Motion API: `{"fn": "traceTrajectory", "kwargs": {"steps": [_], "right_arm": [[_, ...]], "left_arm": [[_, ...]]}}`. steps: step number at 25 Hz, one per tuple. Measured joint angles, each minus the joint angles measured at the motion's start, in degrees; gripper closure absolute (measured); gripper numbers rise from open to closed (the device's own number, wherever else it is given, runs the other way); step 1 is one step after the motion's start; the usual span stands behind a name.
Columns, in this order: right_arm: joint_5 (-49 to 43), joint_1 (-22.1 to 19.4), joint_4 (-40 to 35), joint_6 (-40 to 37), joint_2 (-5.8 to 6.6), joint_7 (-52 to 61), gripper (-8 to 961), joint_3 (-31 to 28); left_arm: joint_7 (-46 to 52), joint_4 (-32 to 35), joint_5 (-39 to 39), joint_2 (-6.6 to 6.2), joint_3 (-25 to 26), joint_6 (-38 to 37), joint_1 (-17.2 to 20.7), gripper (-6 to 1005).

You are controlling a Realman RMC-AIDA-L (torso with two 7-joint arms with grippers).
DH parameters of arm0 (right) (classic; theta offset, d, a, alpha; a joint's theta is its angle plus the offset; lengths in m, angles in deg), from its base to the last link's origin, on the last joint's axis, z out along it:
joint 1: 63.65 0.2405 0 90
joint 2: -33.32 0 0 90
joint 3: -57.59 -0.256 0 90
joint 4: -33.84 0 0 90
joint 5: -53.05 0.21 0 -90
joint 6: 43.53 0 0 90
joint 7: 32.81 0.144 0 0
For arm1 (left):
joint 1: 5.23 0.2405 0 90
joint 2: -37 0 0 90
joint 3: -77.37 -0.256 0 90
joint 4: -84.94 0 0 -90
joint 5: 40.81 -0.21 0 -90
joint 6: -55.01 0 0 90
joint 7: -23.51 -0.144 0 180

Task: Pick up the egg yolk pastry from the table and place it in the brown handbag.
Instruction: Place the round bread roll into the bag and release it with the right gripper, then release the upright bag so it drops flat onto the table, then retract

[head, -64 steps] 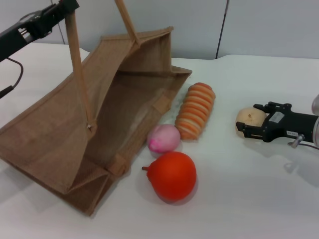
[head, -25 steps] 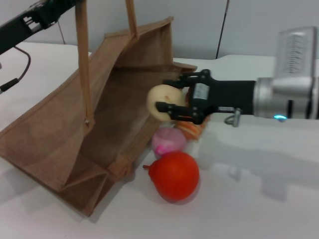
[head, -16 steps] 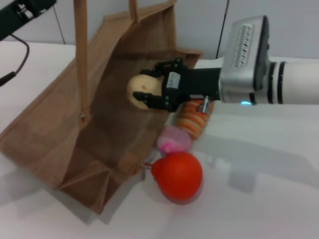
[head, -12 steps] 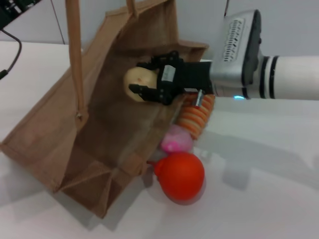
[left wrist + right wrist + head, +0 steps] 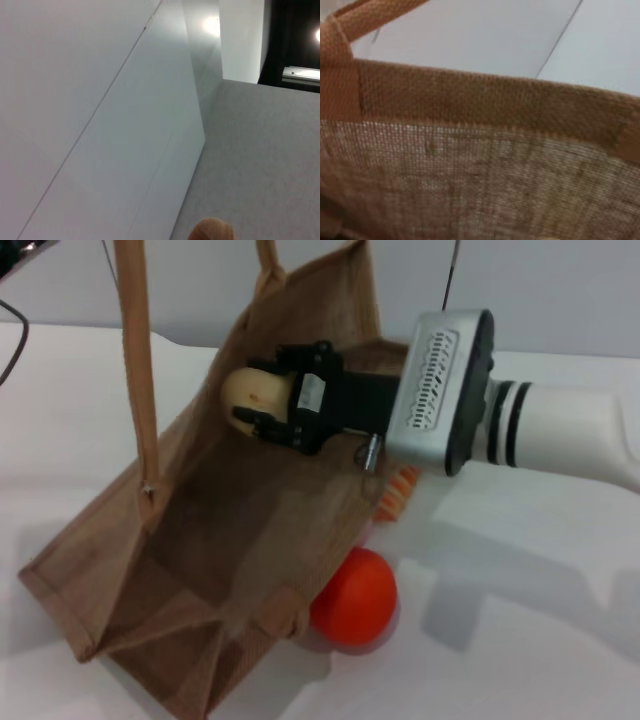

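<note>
Our right gripper [image 5: 262, 408] is letting go of the egg yolk pastry [image 5: 254, 390], inside the mouth of the brown handbag [image 5: 215, 540]. Left gripper out of view, apparently lifting 1 handle [image 5: 135, 380]. Risk: if that handle slips, the bag sags and the pastry drops onto the table [image 5: 520, 640].

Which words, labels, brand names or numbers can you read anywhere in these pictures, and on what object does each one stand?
None can be read.
The right gripper, letting go of the egg yolk pastry inside the brown handbag, carries a small pale sticker, too small to read.
The handbag, the orange-red fruit, the ridged bread and the table show no lettering.
</note>
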Motion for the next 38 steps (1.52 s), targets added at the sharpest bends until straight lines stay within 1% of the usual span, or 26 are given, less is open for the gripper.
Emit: {"fn": "traceTrajectory", "kwargs": {"steps": [5, 8, 10, 13, 16, 18, 19, 22, 24, 28, 29, 31, 34, 38], "right_arm": [[0.0, -1.7, 0.1, 0.5, 0.17, -1.7, 331, -2.6], [0.1, -2.8, 0.1, 0.2, 0.31, -1.8, 213, -4.1], [0.0, -3.8, 0.1, -1.3, 0.35, -1.8, 134, -4.5], [0.0, -6.0, -0.2, -6.1, 0.58, -1.7, 114, -4.5], [-0.3, -8.5, -1.1, -13.2, 0.98, -1.7, 93, -3.9], [-0.3, -10.9, -2.4, -17.6, 1.09, -1.5, 79, -3.8], [-0.3, -12.8, -3.7, -20.4, 1.13, -1.3, 73, -4.0], [0.1, -18.3, -7.5, -27.7, 1.13, -1.3, 59, -5.5], [0.2, -21.7, -9.7, -31.9, 1.14, -1.3, 59, -8.0], [0.2, -26.2, -12.0, -35.8, 1.14, -1.3, 59, -14.2], [0.2, -27.2, -12.2, -36.4, 1.14, -1.3, 59, -16.1], [0.2, -28.2, -12.3, -37.2, 1.13, -1.5, 59, -18.4], [0.2, -28.6, -12.4, -37.3, 1.14, -1.6, 60, -20.1], [0.3, -28.8, -12.4, -36.6, 1.12, -1.6, 60, -21.1]], "left_arm": [[0.0, -0.1, 0.3, -0.24, 1.7, 0.0, 1.2, 879], [0.0, -0.3, 0.3, -0.41, 2.5, -0.1, 1.7, 879], [-0.3, -1.1, 0.3, -0.85, 3.1, -0.4, 2.1, 879], [-1.1, -3.4, 0.3, -1.82, 3.9, -0.5, 2.2, 879], [-2.5, -6.0, 0.3, -2.87, 4.7, -1.5, 2.4, 879], [-3.8, -7.2, 0.3, -3.07, 5.1, -3.5, 2.7, 879], [-4.7, -7.8, 0.3, -3.01, 5.5, -5.5, 2.8, 879], [-7.1, -8.1, 0.3, -2.29, 5.9, -11.3, 3.3, 879], [-8.5, -8.2, 0.2, -1.88, 6.0, -14.9, 3.5, 879], [-12.4, -8.2, -0.5, -0.88, 5.3, -22.9, 3.5, 878], [-13.9, -8.2, -0.8, -0.58, 5.2, -24.6, 3.4, 845], [-17.6, -8.2, -1.6, 0.34, 5.0, -28.0, 3.0, 780], [-24.0, -8.2, -3.2, 1.69, 5.0, -31.4, 2.5, 681], [-32.8, -8.2, -4.7, 4.23, 5.4, -35.0, 1.4, 597]]}}
